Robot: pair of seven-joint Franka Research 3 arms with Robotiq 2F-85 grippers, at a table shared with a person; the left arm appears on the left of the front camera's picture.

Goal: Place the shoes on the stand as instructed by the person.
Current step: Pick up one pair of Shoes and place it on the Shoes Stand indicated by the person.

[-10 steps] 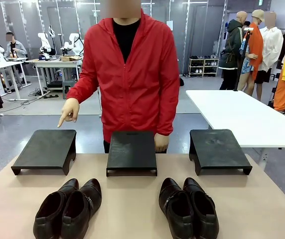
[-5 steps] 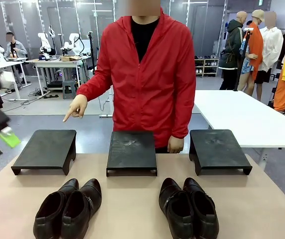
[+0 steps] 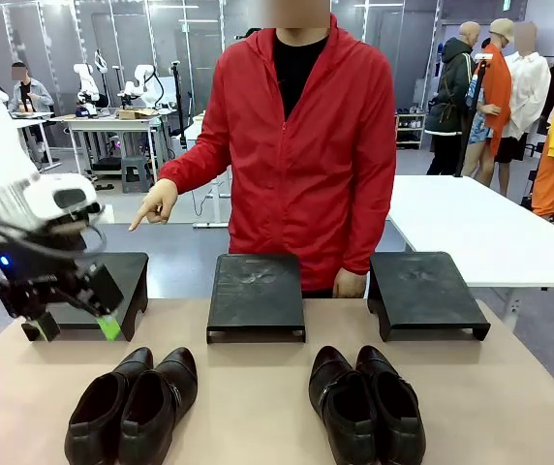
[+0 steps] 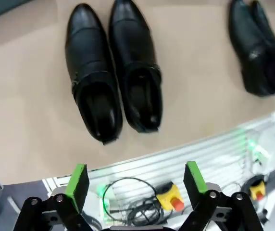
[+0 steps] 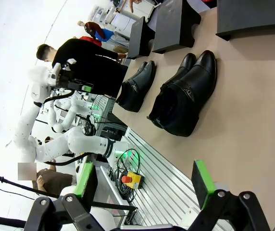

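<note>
Robotics lab in an open hall.
Polished grey floor [image 3: 175, 242], long white worktables [image 3: 471, 228], tall glazed partitions [image 3: 151, 34] and a low shelf rack [image 3: 413, 131] at the back, people [image 3: 456, 97] standing about. Off the near table edge, ribbed aluminium framing [image 4: 142, 168], loose cables [image 4: 136, 208] and a yellow box with a red stop button [image 4: 168, 198].

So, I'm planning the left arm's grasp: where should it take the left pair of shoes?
Probably across both heels at once, from above: the left pair lies side by side, touching, openings up, heels toward the robot. The left hand is open, near them.
</note>
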